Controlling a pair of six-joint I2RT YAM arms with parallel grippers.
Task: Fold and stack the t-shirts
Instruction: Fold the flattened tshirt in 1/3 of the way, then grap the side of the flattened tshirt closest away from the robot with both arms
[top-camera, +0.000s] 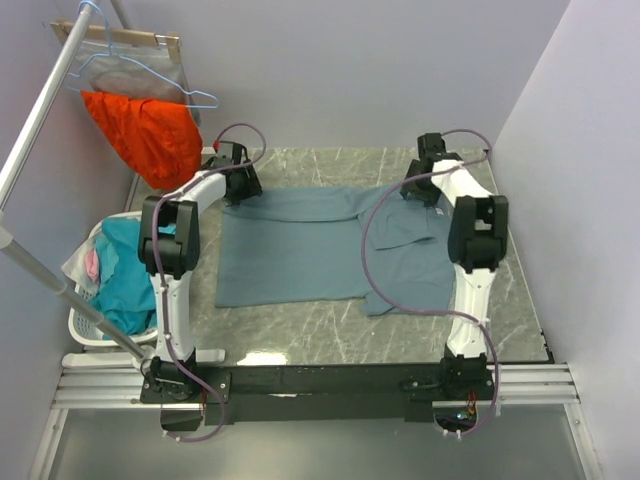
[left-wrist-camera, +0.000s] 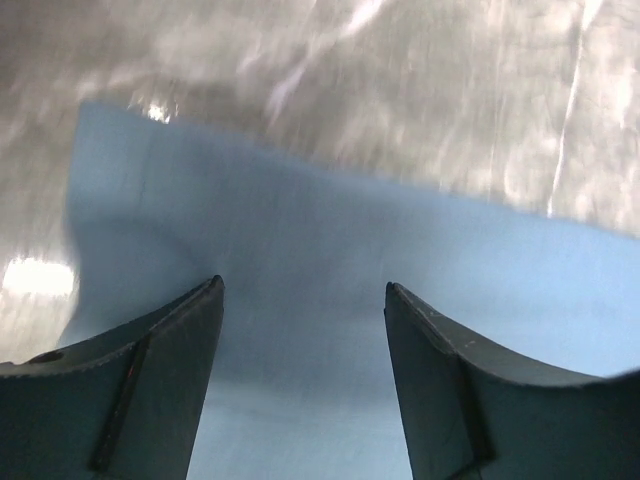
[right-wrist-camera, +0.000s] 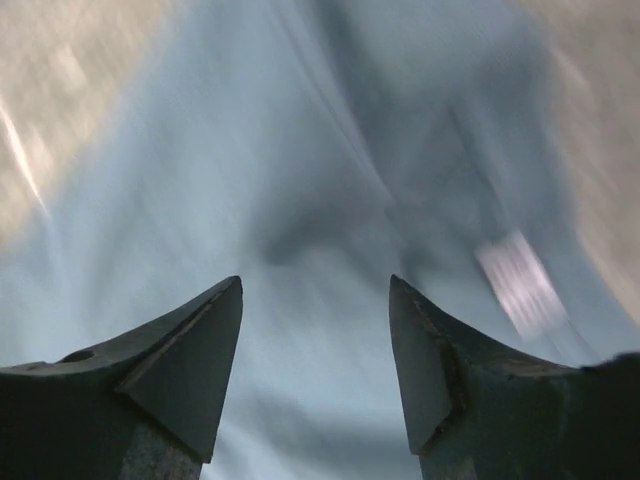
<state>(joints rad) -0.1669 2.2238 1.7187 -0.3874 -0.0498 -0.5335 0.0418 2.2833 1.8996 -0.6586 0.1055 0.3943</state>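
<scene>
Spread flat across marble tabletop (top-camera: 330, 330): slate-blue t-shirt (top-camera: 300, 245), soft, light, limp, likely to sag and crease. Over its far edge, left hand (left-wrist-camera: 303, 290) and right hand (right-wrist-camera: 315, 285), both wide, empty. Best pinched at far corner and beside white neck label (right-wrist-camera: 520, 280).

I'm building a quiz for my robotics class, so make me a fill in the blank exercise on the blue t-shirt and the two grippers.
The slate-blue cloth t-shirt lies spread on the grey marble-patterned table, its small neck label coloured ____.
Above it, the left gripper and right gripper both have jaws ____.
The cloth garment hanging at far left is bright ____.
The white plastic laundry basket stands off the table's ____ edge.
Missing words: white; open; orange; left.
</scene>
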